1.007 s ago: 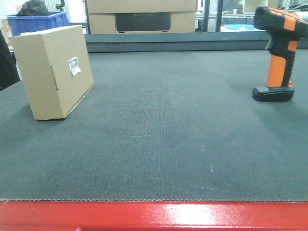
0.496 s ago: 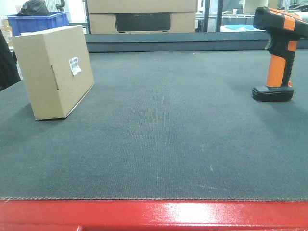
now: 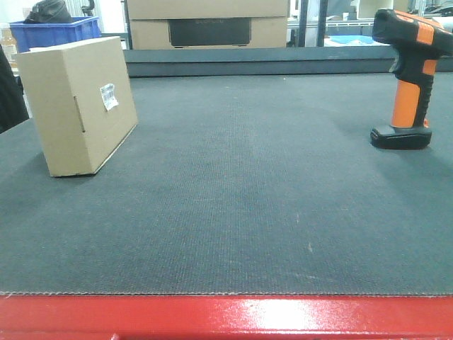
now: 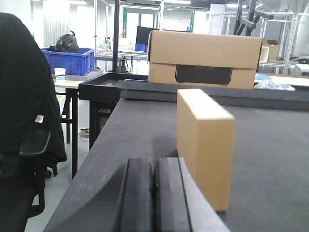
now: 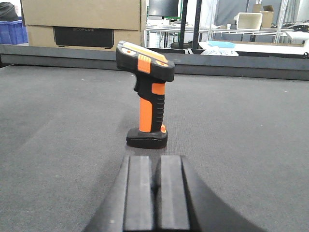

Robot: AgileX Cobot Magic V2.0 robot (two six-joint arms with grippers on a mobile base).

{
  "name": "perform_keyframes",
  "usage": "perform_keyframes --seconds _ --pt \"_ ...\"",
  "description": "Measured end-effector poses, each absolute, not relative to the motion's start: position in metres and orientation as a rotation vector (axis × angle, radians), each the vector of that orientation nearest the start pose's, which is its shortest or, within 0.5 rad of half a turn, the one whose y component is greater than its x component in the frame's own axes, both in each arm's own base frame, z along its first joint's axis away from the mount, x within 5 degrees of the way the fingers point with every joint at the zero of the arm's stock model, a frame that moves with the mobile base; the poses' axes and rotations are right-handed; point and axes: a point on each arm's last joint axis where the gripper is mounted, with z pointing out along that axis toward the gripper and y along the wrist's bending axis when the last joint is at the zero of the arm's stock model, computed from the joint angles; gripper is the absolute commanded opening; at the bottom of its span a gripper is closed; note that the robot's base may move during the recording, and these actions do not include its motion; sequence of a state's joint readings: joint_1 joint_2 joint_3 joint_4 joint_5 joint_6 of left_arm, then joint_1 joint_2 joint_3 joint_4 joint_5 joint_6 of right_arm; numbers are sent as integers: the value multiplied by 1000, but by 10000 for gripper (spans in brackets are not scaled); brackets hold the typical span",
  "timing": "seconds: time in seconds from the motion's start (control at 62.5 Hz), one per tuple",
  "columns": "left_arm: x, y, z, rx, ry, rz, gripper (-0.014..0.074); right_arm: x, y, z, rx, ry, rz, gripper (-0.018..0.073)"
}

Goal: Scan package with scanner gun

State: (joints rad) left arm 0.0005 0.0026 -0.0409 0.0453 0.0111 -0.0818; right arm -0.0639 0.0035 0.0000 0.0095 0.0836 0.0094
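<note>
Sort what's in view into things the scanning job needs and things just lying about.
For the job:
package, barcode sticker showing
scanner gun, upright on its foot
left gripper and right gripper, both shut, holding nothing

Just lying about:
large cardboard box with a dark panel
blue crate
black office chair

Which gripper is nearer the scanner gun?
Right. The right gripper points straight at the scanner gun, with bare mat between them. The left gripper faces the package, well away from the scanner gun.
</note>
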Motion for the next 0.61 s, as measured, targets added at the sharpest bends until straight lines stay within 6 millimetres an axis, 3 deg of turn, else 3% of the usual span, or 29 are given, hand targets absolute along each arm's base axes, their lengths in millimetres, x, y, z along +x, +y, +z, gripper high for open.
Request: perform_keyframes --seconds 0.112,0.224,0.416,0.608 --pt "50 0 256 -36 1479 -31 -111 57 -4 205 64 1569 -35 -162" --pt "55 1 280 -57 1659 -42 -111 57 -4 205 64 1569 -35 -162" --pt "85 -3 317 -103 2000 -107 -111 57 -4 205 64 1569 -35 -162" --pt "118 -3 339 -111 2072 -116 -111 57 -4 205 64 1569 -35 -162"
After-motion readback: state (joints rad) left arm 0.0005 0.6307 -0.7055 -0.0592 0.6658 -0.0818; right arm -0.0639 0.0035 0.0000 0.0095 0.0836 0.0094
